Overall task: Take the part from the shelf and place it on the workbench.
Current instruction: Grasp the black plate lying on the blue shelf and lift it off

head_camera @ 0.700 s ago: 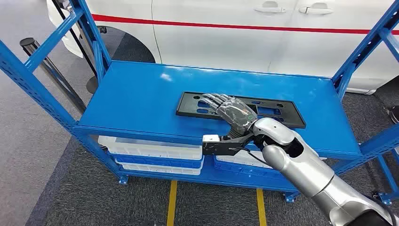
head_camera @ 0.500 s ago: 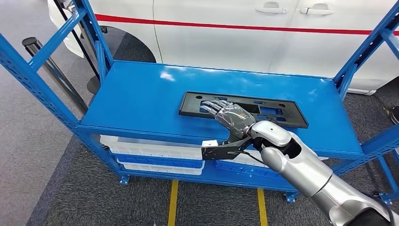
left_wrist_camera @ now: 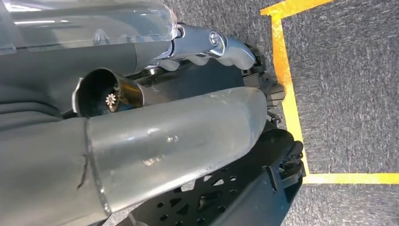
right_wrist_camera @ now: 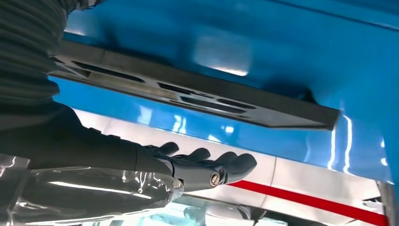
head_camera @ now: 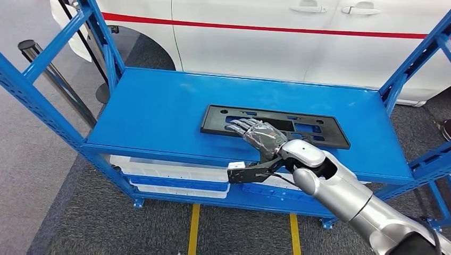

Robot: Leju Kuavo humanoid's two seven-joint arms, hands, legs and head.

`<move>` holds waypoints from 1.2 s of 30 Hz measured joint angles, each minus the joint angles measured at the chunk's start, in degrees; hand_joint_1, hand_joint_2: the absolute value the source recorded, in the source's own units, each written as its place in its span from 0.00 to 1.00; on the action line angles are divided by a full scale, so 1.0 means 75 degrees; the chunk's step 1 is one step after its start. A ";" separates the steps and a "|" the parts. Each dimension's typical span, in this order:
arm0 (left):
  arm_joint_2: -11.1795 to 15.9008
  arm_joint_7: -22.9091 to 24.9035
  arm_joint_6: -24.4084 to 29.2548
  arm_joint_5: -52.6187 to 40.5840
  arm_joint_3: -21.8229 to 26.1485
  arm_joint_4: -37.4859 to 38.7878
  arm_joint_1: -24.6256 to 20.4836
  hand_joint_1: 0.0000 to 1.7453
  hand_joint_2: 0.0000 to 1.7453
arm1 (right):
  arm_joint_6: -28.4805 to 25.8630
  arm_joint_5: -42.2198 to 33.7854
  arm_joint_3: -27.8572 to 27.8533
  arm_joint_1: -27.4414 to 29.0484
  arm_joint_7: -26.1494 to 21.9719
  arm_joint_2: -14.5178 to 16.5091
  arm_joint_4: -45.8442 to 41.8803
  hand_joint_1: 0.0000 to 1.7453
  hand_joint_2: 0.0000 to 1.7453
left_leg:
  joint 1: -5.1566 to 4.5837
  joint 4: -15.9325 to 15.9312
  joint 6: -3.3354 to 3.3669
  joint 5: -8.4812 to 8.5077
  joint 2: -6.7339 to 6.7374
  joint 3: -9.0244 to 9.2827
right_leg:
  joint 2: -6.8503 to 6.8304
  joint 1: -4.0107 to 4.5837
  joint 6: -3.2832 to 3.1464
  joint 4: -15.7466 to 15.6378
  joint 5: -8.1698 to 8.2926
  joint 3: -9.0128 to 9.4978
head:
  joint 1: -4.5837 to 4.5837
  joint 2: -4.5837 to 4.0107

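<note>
The part (head_camera: 218, 118) is a flat black plastic plate with several cut-outs, lying on the top blue shelf (head_camera: 154, 111) right of its middle. My right hand (head_camera: 260, 137) reaches in over the shelf's front edge and lies flat over the plate's near middle, fingers stretched out and slightly apart. From the right wrist view, a gap separates the fingers (right_wrist_camera: 226, 165) from the part (right_wrist_camera: 263, 113), so the hand holds nothing. In the left wrist view, my left hand (left_wrist_camera: 164, 136) hangs low over the grey carpet; how its fingers are set is unclear.
A white car (head_camera: 266, 42) with a red stripe stands just behind the shelf. Blue uprights (head_camera: 32, 90) (head_camera: 415, 58) frame both ends. White and blue bins (head_camera: 170, 172) sit on the lower level. Yellow floor lines (head_camera: 194, 228) run toward me, and a dark pole (head_camera: 53, 74) leans at the left.
My right hand has drawn back a little toward the shelf's front edge, its fingertips now nearer the plate's near side. The plate has not moved. The camera shifted slightly.
</note>
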 joint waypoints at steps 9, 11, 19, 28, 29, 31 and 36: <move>0.0016 -0.0085 0.0102 0.0062 -0.0015 0.0025 -0.0120 0.00 0.00 | -0.0034 -0.0006 0.0058 0.0017 0.0014 0.0022 0.0016 0.00 1.00 | 0.0171 0.1252 -0.0510 0.0161 0.0164 -0.0817 | -0.0144 -0.0337 0.0239 -0.0061 -0.0388 0.0534 | -0.0040 0.0000; -0.0005 -0.0071 0.0108 0.0083 -0.0023 0.0047 -0.0110 0.00 0.00 | -0.0034 -0.0006 0.0082 0.0010 0.0014 0.0028 0.0022 0.00 1.00 | 0.0206 0.0575 -0.0570 0.0406 0.0163 -0.0584 | -0.0120 -0.0346 0.0369 0.0086 -0.0510 0.0513 | -0.0124 0.0000; -0.0024 -0.0046 0.0087 0.0081 -0.0069 0.0061 -0.0129 0.00 0.00 | -0.0039 -0.0009 0.0108 -0.0006 0.0015 0.0041 0.0036 0.00 1.00 | 0.0176 0.0388 -0.0122 0.0106 0.0067 -0.0396 | -0.0094 -0.0214 0.0455 0.1696 -0.1083 -0.0460 | -0.0160 0.0000; -0.0048 0.0012 -0.0044 0.0122 -0.0131 0.0077 -0.0093 0.00 0.00 | -0.0060 -0.0034 0.0114 -0.0030 0.0027 0.0041 0.0039 0.00 1.00 | -0.0055 0.0183 0.0020 -0.0231 -0.0022 0.0138 | 0.0213 0.0451 -0.0844 0.0654 0.0369 -0.0627 | -0.0411 0.0000; -0.0038 -0.0003 -0.0032 0.0119 -0.0141 0.0082 -0.0093 0.00 0.00 | -0.0071 -0.0037 0.0115 -0.0055 0.0039 0.0041 0.0034 0.00 1.00 | -0.0011 0.0095 -0.0031 -0.0218 -0.0035 0.0191 | 0.0196 0.0478 -0.0879 0.0474 0.0376 -0.0529 | -0.0398 0.0000; -0.0030 -0.0050 0.0038 0.0120 -0.0143 0.0083 -0.0090 0.00 0.00 | -0.0096 -0.0003 0.0116 -0.0081 0.0099 0.0045 0.0024 0.00 1.00 | -0.0025 0.0011 -0.0101 -0.0258 0.0021 0.0280 | 0.0174 0.0393 -0.0856 -0.0063 0.0344 -0.0143 | -0.0386 0.0000; -0.0013 -0.0254 0.0261 0.0151 -0.0146 0.0080 -0.0112 0.00 0.00 | -0.0226 0.0464 0.0163 -0.0050 0.0316 0.0050 0.0066 0.00 1.00 | 0.0202 0.1707 -0.0624 -0.0607 0.0163 -0.0820 | 0.0027 -0.0030 -0.0476 -0.0581 0.0136 0.0484 | -0.0447 0.0000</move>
